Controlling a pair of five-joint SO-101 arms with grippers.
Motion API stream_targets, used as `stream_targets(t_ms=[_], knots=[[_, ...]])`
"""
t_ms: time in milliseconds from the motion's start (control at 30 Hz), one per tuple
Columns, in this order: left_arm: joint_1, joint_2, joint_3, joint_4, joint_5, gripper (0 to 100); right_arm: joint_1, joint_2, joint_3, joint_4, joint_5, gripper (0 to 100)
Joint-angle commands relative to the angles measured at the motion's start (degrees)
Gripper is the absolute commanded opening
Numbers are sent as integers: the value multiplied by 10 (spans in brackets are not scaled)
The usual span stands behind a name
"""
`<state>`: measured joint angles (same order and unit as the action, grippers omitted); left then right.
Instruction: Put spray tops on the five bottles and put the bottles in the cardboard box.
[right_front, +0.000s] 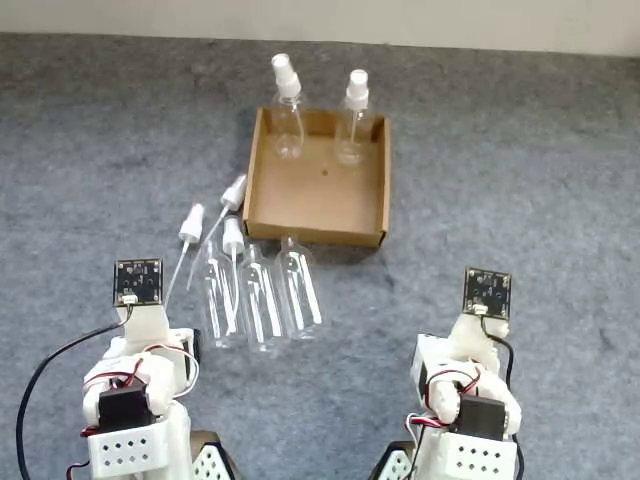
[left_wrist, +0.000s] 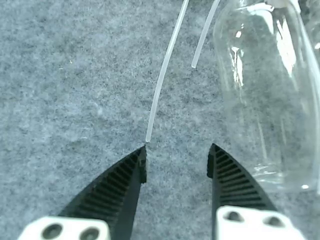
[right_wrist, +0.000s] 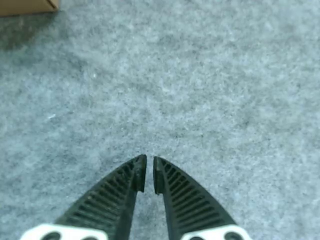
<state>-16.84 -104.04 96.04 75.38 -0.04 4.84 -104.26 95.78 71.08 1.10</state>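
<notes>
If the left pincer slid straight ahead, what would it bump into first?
Probably the thin plastic tube lying just ahead, its end near one tip; the clear bottle sits off to one side.

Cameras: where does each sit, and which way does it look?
High view: fixed above, looking down on the cardboard box, leftmost lying bottle, left arm and right arm.
Left wrist view: on the left arm, past the open left gripper onto the mat.
Right wrist view: on the right arm, past the shut right gripper onto the mat.
Shared: high and left wrist views both show that bottle.
</notes>
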Motion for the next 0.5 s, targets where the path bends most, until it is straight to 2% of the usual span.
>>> stream_targets(t_ms=[0,400,467], knots=[[-6,-3,11,4,7,159,7,-9,82,2,4,8],[-6,-3,11,4,7,159,-7,-10,82,-5,5,8],[-1,-3,11,4,6,160,-7,-10,82,-32,5,8]])
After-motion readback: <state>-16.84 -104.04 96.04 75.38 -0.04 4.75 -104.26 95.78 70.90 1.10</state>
